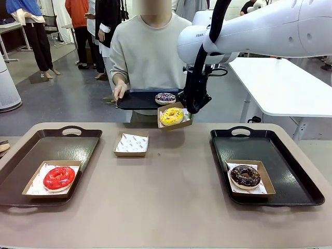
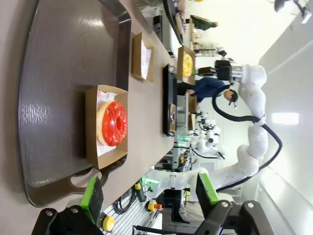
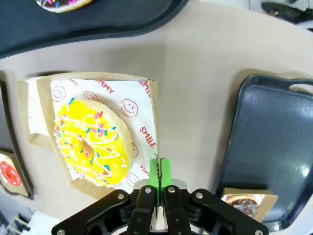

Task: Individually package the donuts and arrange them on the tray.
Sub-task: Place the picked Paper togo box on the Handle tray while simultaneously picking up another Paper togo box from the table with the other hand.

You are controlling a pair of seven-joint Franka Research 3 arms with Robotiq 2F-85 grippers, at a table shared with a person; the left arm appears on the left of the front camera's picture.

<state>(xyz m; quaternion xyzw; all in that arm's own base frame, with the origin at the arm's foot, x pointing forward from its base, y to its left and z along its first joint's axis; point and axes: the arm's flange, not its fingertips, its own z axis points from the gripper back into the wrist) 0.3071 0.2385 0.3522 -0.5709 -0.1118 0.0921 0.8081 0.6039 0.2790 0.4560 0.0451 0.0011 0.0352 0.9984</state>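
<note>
Right gripper (image 3: 158, 169) pinching box (image 1: 175, 126) rim, yellow donut (image 1: 171, 115) inside, off far-left corner of right tray (image 1: 290, 181). Keep level, land beside chocolate donut (image 1: 245, 176). Left gripper (image 2: 146, 193) spread, empty.

Boxed: red donut (image 1: 58, 177), left tray (image 1: 31, 150); chocolate donut (image 1: 245, 176), right tray (image 1: 290, 171); yellow donut (image 1: 171, 115), aloft; purple donut (image 1: 165, 97) unboxed.

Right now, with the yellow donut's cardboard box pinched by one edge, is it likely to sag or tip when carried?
The thin cardboard box, pinched at one rim by the right tool, will probably flex toward its free side. The yellow donut sits loose on a printed liner, so it could slide if the box tilts.
</note>
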